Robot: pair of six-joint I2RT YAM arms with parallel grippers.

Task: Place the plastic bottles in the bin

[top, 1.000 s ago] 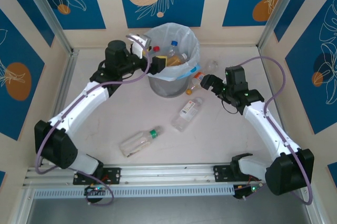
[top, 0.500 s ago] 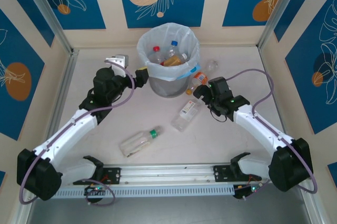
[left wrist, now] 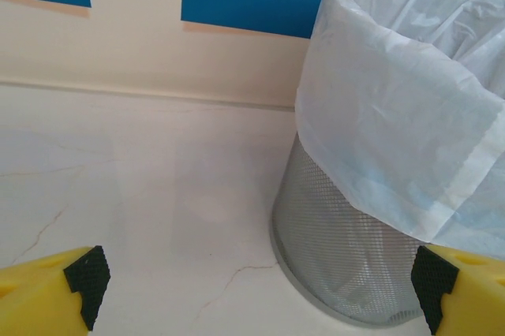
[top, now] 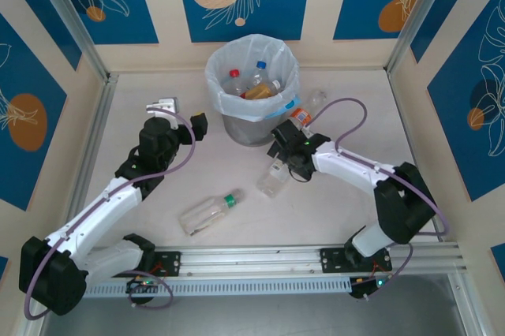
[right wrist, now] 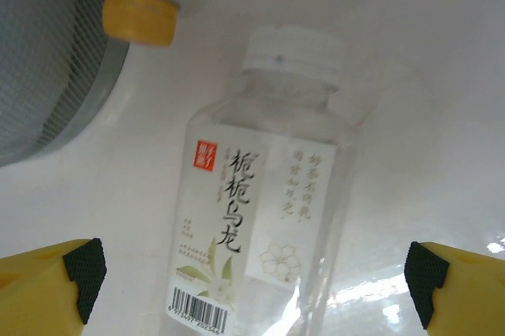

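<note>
Finding: I am hovering my right end effector (right wrist: 256, 274) over the white-capped bottle (right wrist: 268, 186). The bottle is lying on the desk (top: 189, 166) just in front of the bin (top: 251, 129), with its cap pointing toward the bin. The fingers are standing wide apart, released, one on each side of the labelled body and touching nothing.

An orange-capped bottle (right wrist: 140, 14) is lying close by the bin's foot, just beyond the white cap. A green-capped bottle (top: 207, 212) is lying further in front of the bin, well apart from it. My left end effector (left wrist: 256, 277) is facing the bin's left wall, likewise released and empty.

Assessment: the step in hand is the grasp of the white-capped bottle.
- I am advising a straight descent that keeps the body centred between the pads.
- The pads should be closing across the labelled middle, not the neck.
- The thin clear plastic is likely to flex and slip, so pressure should be firm without crushing.
- The orange cap should be going undisturbed.
- The lift should be clearing the liner's rim before crossing over the bin.
</note>
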